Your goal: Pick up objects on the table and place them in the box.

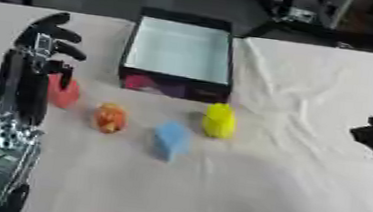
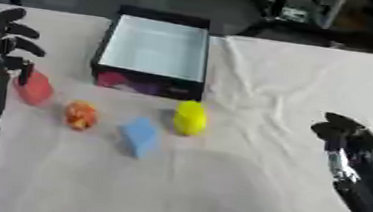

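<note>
An open box (image 1: 178,52) with dark walls and a pale inside stands at the table's far middle; nothing shows in it. In front of it lie a red object (image 1: 64,93), an orange object (image 1: 111,118), a blue block (image 1: 171,140) and a yellow object (image 1: 218,120). My left hand (image 1: 49,42) hovers at the left with fingers spread, high above the table near the red object, holding nothing. My right hand (image 2: 343,130) is at the right edge, fingers relaxed and empty, well away from the objects.
A white cloth (image 1: 315,92) with wrinkles covers the table. Dark equipment and chair legs (image 1: 298,10) stand beyond the far edge. My left forearm (image 1: 4,157) runs along the left side.
</note>
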